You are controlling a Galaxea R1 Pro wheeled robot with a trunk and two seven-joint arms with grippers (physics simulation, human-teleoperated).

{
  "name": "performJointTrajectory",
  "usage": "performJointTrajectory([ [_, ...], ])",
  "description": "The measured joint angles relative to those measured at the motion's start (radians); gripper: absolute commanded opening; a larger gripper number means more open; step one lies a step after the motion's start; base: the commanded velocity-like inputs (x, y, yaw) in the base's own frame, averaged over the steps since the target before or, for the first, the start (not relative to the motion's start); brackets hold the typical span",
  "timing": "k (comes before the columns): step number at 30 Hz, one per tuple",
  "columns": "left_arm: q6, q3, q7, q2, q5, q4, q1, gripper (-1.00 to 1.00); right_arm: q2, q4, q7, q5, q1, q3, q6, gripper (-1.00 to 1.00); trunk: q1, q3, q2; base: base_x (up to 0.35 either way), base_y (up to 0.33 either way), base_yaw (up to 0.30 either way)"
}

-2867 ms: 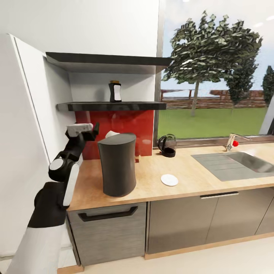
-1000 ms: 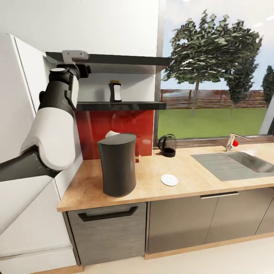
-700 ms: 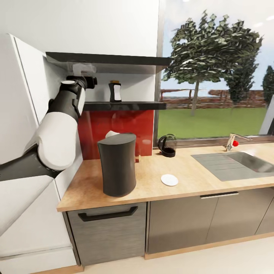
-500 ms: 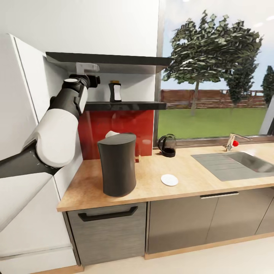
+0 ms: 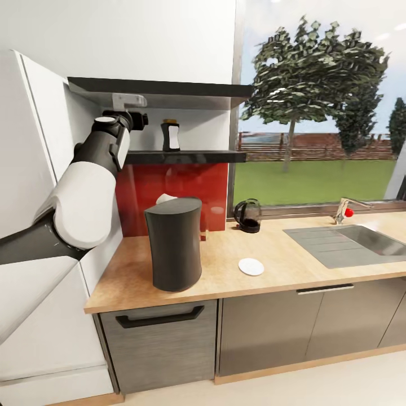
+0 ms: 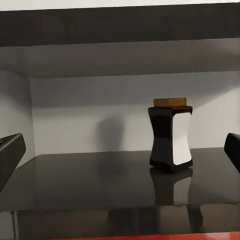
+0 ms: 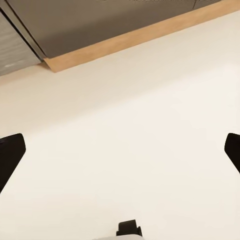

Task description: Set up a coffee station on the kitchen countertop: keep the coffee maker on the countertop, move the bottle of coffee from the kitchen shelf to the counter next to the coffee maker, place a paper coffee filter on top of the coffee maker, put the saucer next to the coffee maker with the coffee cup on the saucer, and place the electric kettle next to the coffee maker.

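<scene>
The bottle of coffee [image 5: 170, 135], dark with a white label and an amber lid, stands on the dark kitchen shelf [image 5: 186, 157]. My left gripper [image 5: 140, 119] is raised to shelf height, left of the bottle and apart from it. In the left wrist view the bottle [image 6: 171, 137] stands ahead between the spread fingertips [image 6: 11, 154], and the left gripper [image 6: 120, 155] is open and empty. On the countertop [image 5: 270, 254] are a tall dark cylindrical appliance [image 5: 173, 242], a white saucer [image 5: 251, 267] and a small dark pot with a handle [image 5: 248, 215]. My right gripper [image 7: 120, 155] hangs open over the floor.
A white object [image 5: 164, 198] peeks out behind the tall appliance. A sink [image 5: 349, 242] with a tap [image 5: 345, 210] sits at the counter's right. An upper shelf board [image 5: 163, 87] runs close above my left gripper. A white cabinet side [image 5: 51, 169] stands to the left.
My left arm rose from counter height to the shelf, then moved right and slightly down toward the bottle. In the last half second it has hardly moved.
</scene>
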Motion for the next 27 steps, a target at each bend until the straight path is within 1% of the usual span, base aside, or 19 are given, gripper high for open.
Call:
performJointTrajectory([
  [2, 0.001, 0.002, 0.000, 0.000, 0.003, -0.001, 0.000, 1.00, -0.003, 0.000, 0.001, 0.000, 0.000, 0.000, 0.000, 1.00, 0.000, 0.000, 0.000, 0.223, 0.000, 0.000],
  [5, 0.001, 0.002, 0.001, 0.000, 0.004, -0.001, 0.000, 1.00, -0.024, 0.001, 0.001, 0.001, 0.004, 0.000, 0.004, 1.00, 0.000, 0.000, 0.000, 0.298, 0.000, 0.000],
  [6, 0.001, 0.003, 0.002, 0.000, 0.004, -0.002, 0.000, 1.00, -0.050, 0.001, 0.001, 0.000, 0.017, -0.003, 0.030, 1.00, -0.001, 0.000, 0.000, 0.327, -0.005, 0.000],
  [7, 0.001, 0.002, 0.004, 0.000, 0.003, -0.002, 0.000, 1.00, -0.064, 0.001, 0.002, 0.000, 0.023, -0.001, 0.057, 1.00, -0.001, 0.000, 0.000, 0.330, -0.062, 0.000],
  [8, 0.001, 0.002, 0.010, 0.000, 0.003, -0.002, 0.000, 1.00, -0.080, 0.001, 0.001, 0.000, 0.031, -0.001, 0.111, 1.00, -0.001, 0.000, 0.000, 0.328, -0.084, 0.000],
  [9, 0.001, 0.002, 0.013, 0.000, 0.003, -0.002, 0.000, 1.00, -0.086, 0.001, -0.001, 0.001, 0.034, 0.001, 0.133, 1.00, -0.001, 0.000, 0.000, 0.323, -0.119, 0.000],
  [10, 0.001, 0.002, 0.018, 0.000, 0.003, -0.002, 0.000, 1.00, -0.094, 0.001, -0.010, 0.001, 0.040, 0.000, 0.174, 1.00, -0.001, 0.000, 0.000, 0.318, -0.144, 0.000],
  [11, 0.001, 0.002, 0.022, 0.000, 0.003, -0.002, 0.000, 1.00, -0.101, 0.001, -0.026, 0.001, 0.045, 0.000, 0.213, 1.00, -0.001, 0.000, 0.000, 0.314, -0.167, 0.000],
  [12, 0.001, 0.002, 0.026, 0.000, 0.003, -0.001, 0.000, 1.00, -0.106, 0.001, -0.063, 0.001, 0.051, -0.001, 0.257, 1.00, -0.001, 0.000, 0.000, 0.312, -0.178, 0.000],
  [13, 0.001, 0.002, 0.028, 0.000, 0.003, -0.001, 0.000, 1.00, -0.109, 0.001, -0.103, 0.003, 0.058, -0.003, 0.284, 1.00, -0.001, 0.000, 0.000, 0.311, -0.183, 0.000],
  [14, 0.000, 0.002, 0.029, 0.000, 0.003, -0.001, 0.000, 1.00, -0.110, 0.001, -0.126, 0.004, 0.064, -0.004, 0.294, 1.00, -0.001, 0.000, 0.000, 0.311, -0.185, 0.000],
  [17, 0.000, 0.002, 0.030, 0.000, 0.003, 0.001, 0.000, 1.00, -0.111, 0.001, -0.161, 0.005, 0.071, -0.003, 0.308, 1.00, -0.001, 0.000, 0.000, 0.310, -0.188, 0.000],
  [21, -0.001, 0.003, 0.030, 0.000, 0.003, 0.004, 0.000, 1.00, -0.108, 0.001, -0.168, 0.010, 0.074, -0.002, 0.312, 1.00, 0.000, 0.000, 0.000, 0.310, -0.188, 0.000],
  [22, -0.001, 0.003, 0.030, 0.000, 0.003, 0.005, 0.000, 1.00, -0.106, 0.001, -0.168, 0.018, 0.074, -0.001, 0.312, 1.00, 0.000, 0.000, 0.000, 0.315, -0.152, 0.000],
  [23, -0.001, 0.002, 0.030, 0.000, 0.003, 0.005, 0.000, 1.00, -0.104, 0.001, -0.164, 0.036, 0.074, 0.000, 0.312, 1.00, -0.001, 0.000, 0.000, 0.319, -0.133, 0.000],
  [27, -0.001, 0.002, 0.030, 0.000, 0.003, 0.005, 0.000, 1.00, -0.100, 0.001, -0.149, 0.086, 0.074, 0.004, 0.312, 1.00, -0.001, 0.000, 0.000, 0.327, -0.059, 0.000],
])
